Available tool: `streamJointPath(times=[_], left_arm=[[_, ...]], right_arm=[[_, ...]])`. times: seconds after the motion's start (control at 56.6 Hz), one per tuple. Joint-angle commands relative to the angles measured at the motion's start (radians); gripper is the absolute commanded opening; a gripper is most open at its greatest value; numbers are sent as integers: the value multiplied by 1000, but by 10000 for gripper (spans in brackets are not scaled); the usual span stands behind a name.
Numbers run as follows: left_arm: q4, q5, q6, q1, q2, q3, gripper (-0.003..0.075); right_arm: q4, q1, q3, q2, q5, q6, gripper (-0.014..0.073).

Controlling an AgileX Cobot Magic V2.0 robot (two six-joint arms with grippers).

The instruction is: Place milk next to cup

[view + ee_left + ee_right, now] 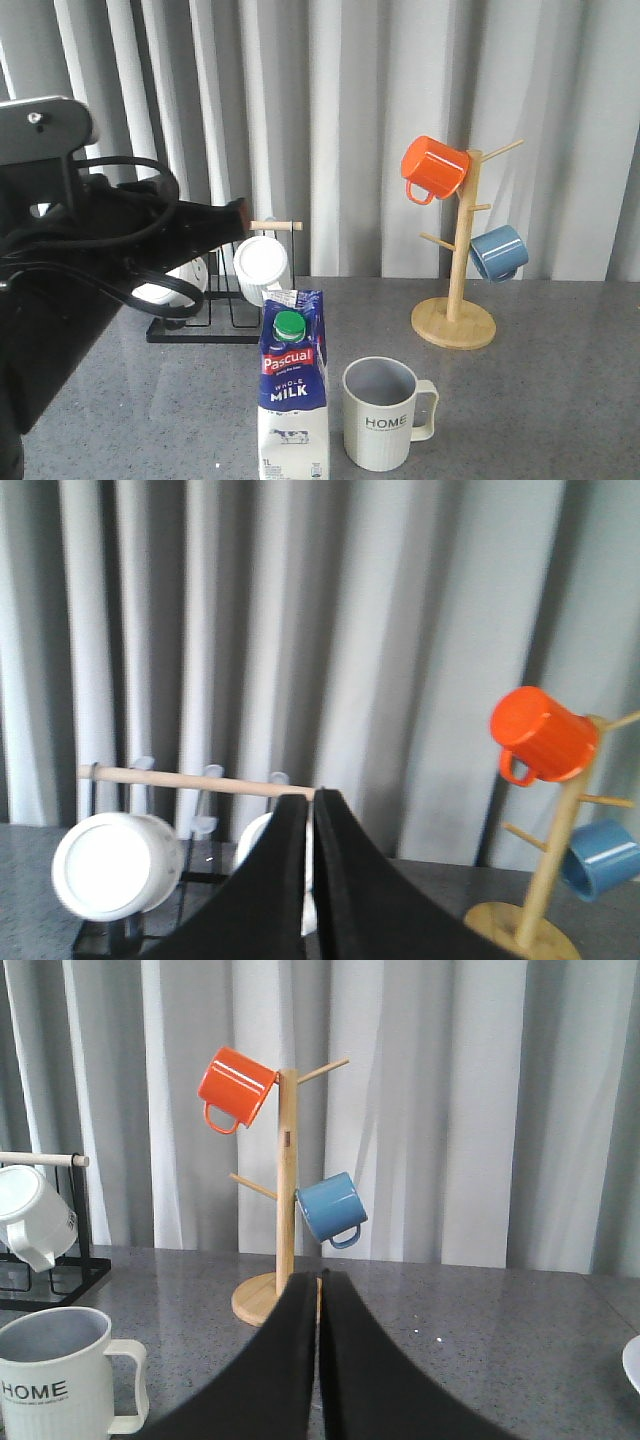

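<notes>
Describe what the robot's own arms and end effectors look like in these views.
The left arm is matte black with looping black cables and a grey metal bracket on top. Each wrist view shows two smooth black tapering fingers: left end effector, right end effector. No markings are visible.

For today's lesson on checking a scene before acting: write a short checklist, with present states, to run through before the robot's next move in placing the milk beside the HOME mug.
1. Blue-and-white gable-top milk carton upright on the table: ok.
2. Carton beside the cream ribbed HOME mug, small gap between them: ok.
3. Mug upright, handle pointing away from the carton: ok.
4. Left gripper jaws together, holding nothing: ok.
5. Right gripper jaws together, holding nothing: ok.
6. Carton's base fully on the table: cannot tell, cut off by the front view's edge.
</notes>
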Motion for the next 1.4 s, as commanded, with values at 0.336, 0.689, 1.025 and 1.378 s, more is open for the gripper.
streamJointPath(times=[0.336, 0.689, 1.025, 1.378], left_arm=[[44, -8, 16, -3, -33, -28, -8], [338, 546, -171, -4, -90, -28, -8], [784, 306, -638, 95, -316, 295, -8], [1068, 366, -956, 459, -777, 871, -8]], right_arm=[[5, -1, -30, 6, -15, 0, -3], [5, -1, -30, 6, -15, 0, -3], [5, -1, -30, 6, -16, 0, -3], [5, -1, -30, 6, -16, 0, -3]])
